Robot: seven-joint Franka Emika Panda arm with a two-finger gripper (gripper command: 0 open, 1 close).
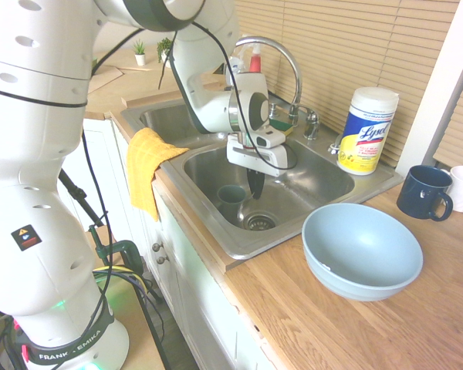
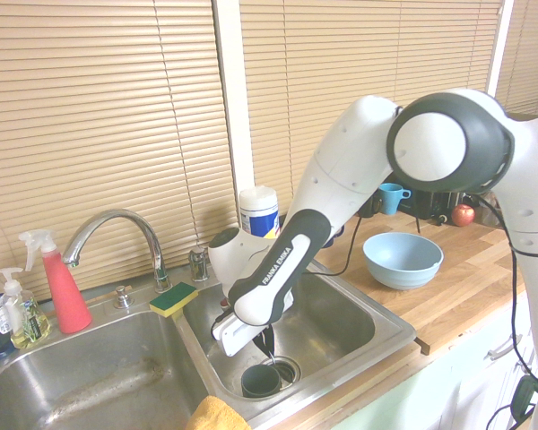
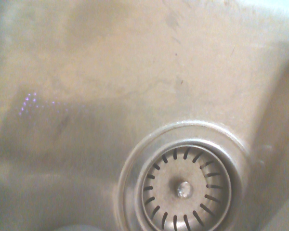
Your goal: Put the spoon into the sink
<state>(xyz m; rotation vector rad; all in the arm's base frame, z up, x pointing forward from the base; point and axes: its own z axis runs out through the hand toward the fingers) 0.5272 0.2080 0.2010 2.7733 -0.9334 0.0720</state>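
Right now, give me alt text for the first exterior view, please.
A white robot arm lowers its closed jaws into a steel double sink, near the round strainer and a small cup. A light blue bowl sits on the wooden counter; a yellow cloth drapes over the sink's edge.

The wrist view shows the metal floor of the sink (image 3: pixel 106 72) from close by. In it sits the round strainer drain (image 3: pixel 159 207), and a wide smooth ring goes around the strainer. The strainer has many short dark slots, which are placed in a circle, and in the middle stands a small shiny knob (image 3: pixel 184 189). Some small purple points of light (image 3: pixel 29 103) shine on the metal, apart from the drain. A few dark specks and faint stains are also on this surface. The metal is a little blurred.
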